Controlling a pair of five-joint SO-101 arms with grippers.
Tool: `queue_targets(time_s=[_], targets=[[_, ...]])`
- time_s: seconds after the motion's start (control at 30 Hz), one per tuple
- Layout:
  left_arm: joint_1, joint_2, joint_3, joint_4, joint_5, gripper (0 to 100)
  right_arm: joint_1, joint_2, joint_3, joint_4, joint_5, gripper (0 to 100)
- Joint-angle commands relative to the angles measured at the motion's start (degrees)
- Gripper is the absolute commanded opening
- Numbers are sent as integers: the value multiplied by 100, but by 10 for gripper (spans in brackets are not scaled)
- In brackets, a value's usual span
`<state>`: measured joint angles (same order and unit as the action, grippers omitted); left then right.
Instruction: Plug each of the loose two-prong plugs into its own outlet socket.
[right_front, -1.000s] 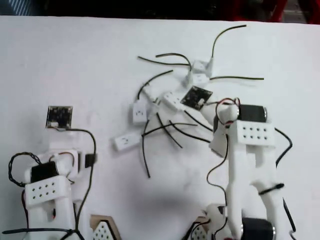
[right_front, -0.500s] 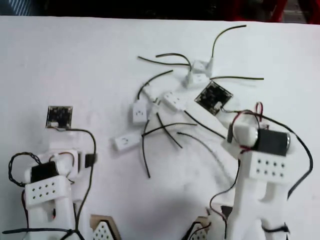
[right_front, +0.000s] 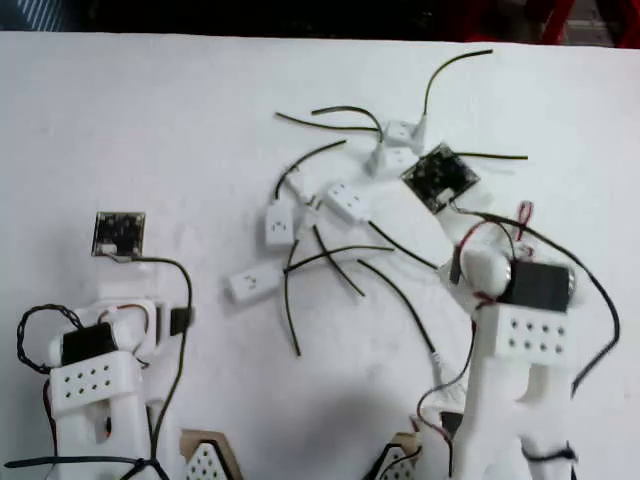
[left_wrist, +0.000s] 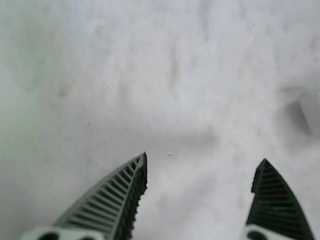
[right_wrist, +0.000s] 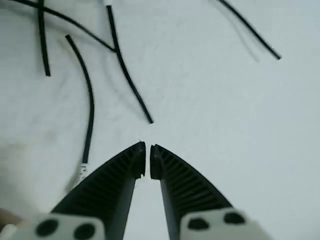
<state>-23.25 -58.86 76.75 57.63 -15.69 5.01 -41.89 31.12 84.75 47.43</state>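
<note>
Plugs (right_front: 280, 222), white with black cords (right_front: 330, 255), lie scattered at the centre of the table (right_front: 150, 120). Left gripper (left_wrist: 204, 159): fingers wide apart over bare surface, well clear of them. Right gripper (right_wrist: 147, 147): fingers closed together, empty, above cords.

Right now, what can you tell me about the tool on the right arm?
The right tool has two dark, ribbed, plastic-looking fingers tapering to points, on a white base. Its tips almost meet, leaving a sliver, and hold nothing. It hangs over the white table beside loose black wires, seemingly touching none.
</note>
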Motion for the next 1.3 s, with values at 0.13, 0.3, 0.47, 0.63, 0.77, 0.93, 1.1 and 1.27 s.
queue_targets(time_s=[0.13,0.3,0.47,0.63,0.77,0.93,1.1,1.27], targets=[[-13,-110,-18,-79,-44,331,-110,1270,273,848,-44,135],[-13,-110,-18,-79,-44,331,-136,2264,738,646,-44,134],[-13,-110,-18,-79,-44,331,-84,3099,844,365,-62,137],[-13,-110,-18,-79,-44,331,-119,3873,844,-75,-53,137],[-13,-110,-9,-79,-44,331,-84,4505,844,-804,-44,137],[-13,-110,-9,-79,-44,331,-136,4927,774,-1095,-44,81],[-13,-110,-9,-79,-44,331,-189,4892,738,-1376,-44,17],[-13,-110,-9,-79,-44,331,-180,4444,554,-1332,-44,17]])
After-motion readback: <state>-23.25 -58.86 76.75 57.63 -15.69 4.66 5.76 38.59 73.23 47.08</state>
